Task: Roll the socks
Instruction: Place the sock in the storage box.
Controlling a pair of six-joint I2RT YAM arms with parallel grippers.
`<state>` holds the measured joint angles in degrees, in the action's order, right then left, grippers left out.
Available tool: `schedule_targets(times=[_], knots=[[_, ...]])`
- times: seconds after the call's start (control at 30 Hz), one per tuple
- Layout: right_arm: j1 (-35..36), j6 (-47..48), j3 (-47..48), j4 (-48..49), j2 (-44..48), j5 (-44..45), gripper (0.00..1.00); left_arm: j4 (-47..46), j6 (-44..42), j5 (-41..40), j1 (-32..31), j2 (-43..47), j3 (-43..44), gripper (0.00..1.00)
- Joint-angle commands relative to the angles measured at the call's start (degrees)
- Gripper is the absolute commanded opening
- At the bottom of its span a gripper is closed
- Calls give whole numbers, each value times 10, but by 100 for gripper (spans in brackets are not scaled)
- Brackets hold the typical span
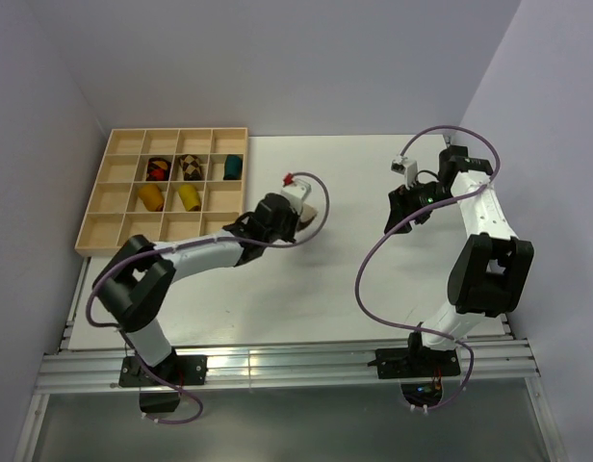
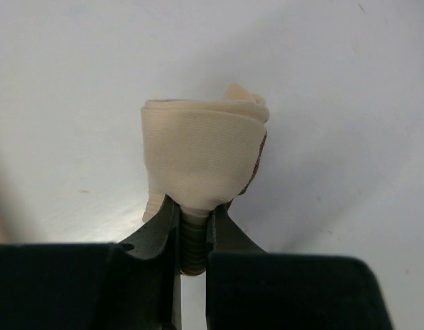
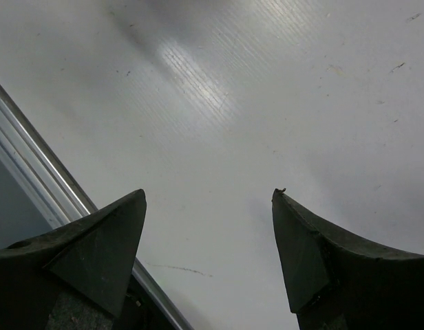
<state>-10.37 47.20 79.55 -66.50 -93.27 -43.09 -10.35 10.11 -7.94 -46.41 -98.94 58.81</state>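
The left fingers [image 2: 159,232] are closed on the cream sock [image 2: 204,159]. The sock is a rolled bundle. Its narrow ribbed lower end is pinched between the two tips, and the wider rolled body stands out past them, away from the wrist. A brown band shows along the roll's right edge. The fingers sit almost together, with only the pinched fabric between them. The bundle is held clear above the worktop [image 1: 354,289].

From the top camera, this sock is just right of the tray [image 1: 92,223], near its lower right corner and outside it. The left arm reaches across to it from the near edge.

In the tray, the mustard sock [image 1: 149,197] lies rolled in the third row from the back, second compartment from the left. The yellow sock [image 1: 189,197] is rolled in the compartment just to its right. In the row behind them are a red-and-dark bundle [image 1: 158,169], a checkered bundle [image 1: 190,166] and a teal bundle [image 1: 233,166].

The right fingers [image 3: 98,251] are spread wide with nothing between them. They are above bare worktop, well apart from the tray on its right side and well apart from every sock. A metal rail [image 3: 33,161] crosses the left of the right wrist view.
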Motion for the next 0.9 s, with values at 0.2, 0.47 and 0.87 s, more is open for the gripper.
schedule_targets(times=[0.2,0.47,0.87], knots=[[-4,-13,17,6,14,-23,81,88,56,-171,92,109,17,0],[-4,-5,27,-6,-8,-30,81,241,90,-376,121,78,101,0],[-4,29,14,-28,-16,-45,81,357,116,-482,152,-127,222,0]])
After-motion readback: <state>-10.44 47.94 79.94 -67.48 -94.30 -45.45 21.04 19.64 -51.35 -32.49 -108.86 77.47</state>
